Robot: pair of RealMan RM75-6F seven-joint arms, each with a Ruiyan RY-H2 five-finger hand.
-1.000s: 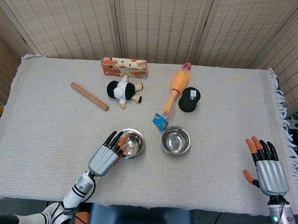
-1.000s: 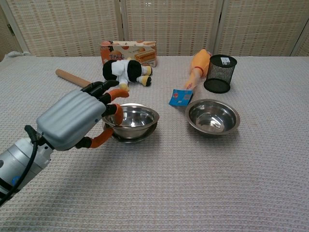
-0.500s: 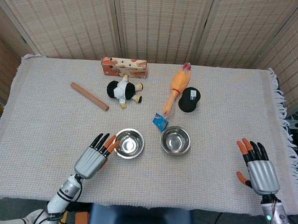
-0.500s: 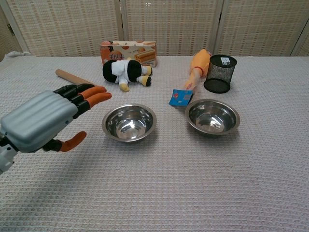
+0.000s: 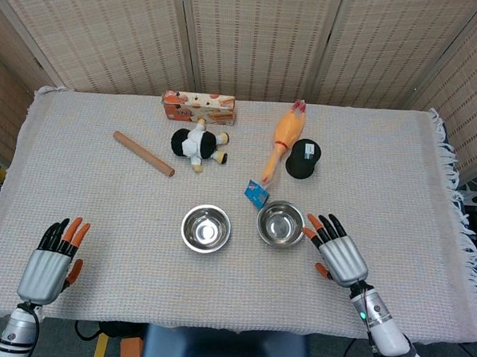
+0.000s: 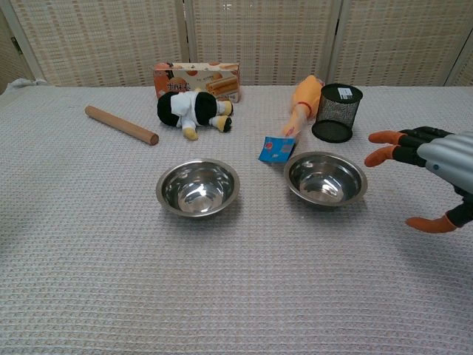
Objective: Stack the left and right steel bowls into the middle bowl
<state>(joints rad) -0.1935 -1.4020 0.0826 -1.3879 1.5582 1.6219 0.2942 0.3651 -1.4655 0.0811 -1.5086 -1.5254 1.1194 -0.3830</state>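
Two steel bowls sit mid-desk: the stack point(image 5: 205, 228) left of the lone bowl point(image 5: 281, 223). The right hand point(image 5: 336, 252), spread and empty, hovers beside the lone bowl. Light, rigid, slippery; likely best pinched at its rim.

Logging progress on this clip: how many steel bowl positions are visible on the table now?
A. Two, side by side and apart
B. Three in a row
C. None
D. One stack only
A: the left bowl and the right bowl sit apart on the cloth, and the right robot hand is open beside the right bowl, holding nothing.
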